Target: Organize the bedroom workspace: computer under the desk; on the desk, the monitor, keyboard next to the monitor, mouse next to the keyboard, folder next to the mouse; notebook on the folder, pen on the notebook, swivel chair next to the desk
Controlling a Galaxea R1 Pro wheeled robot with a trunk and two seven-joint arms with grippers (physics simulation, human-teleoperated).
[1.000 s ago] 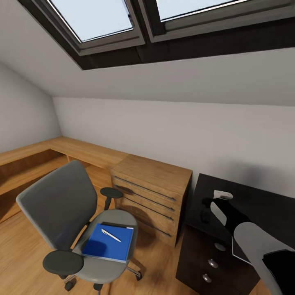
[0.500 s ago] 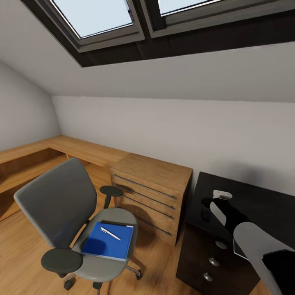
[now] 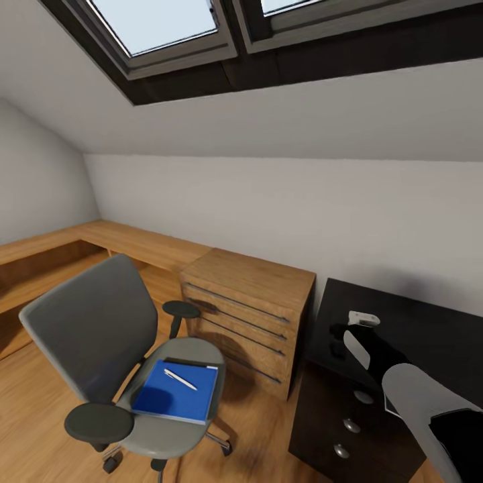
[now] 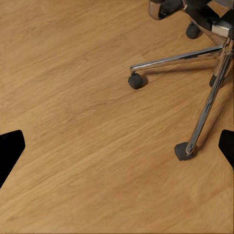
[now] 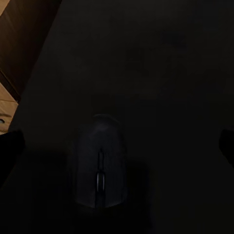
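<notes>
1. Plainly, the right gripper [image 5: 117,146] hangs over the black worktop [image 3: 429,329] with its jaws wide and holding nothing; the mouse [image 5: 100,161] lies on the worktop between the two fingertips, which stand well apart at either side of it in the right wrist view
2. Over the wood floor [image 4: 73,97], the left gripper [image 4: 117,148] has its jaws wide and empty; the chrome base [image 4: 204,83] of the swivel chair [image 3: 87,335] and its castors lie just ahead of it
3. On the chair's seat rests the blue folder [image 3: 176,392], with the pen [image 3: 180,380] lying on top of it; a dark edge at the folder's far side may be the notebook, though I cannot tell
4. Next, judging by the task, the folder has to come off the chair and go beside the mouse
5. Risks: the pen is loose and may roll off if the folder is tipped while lifted; the chair stands on castors, so a push from the arm could send it rolling away; the mouse is dark on a dark worktop, so a careless sweep of the right arm could knock it toward the worktop's edge above the black drawer unit [image 3: 335,422]
</notes>
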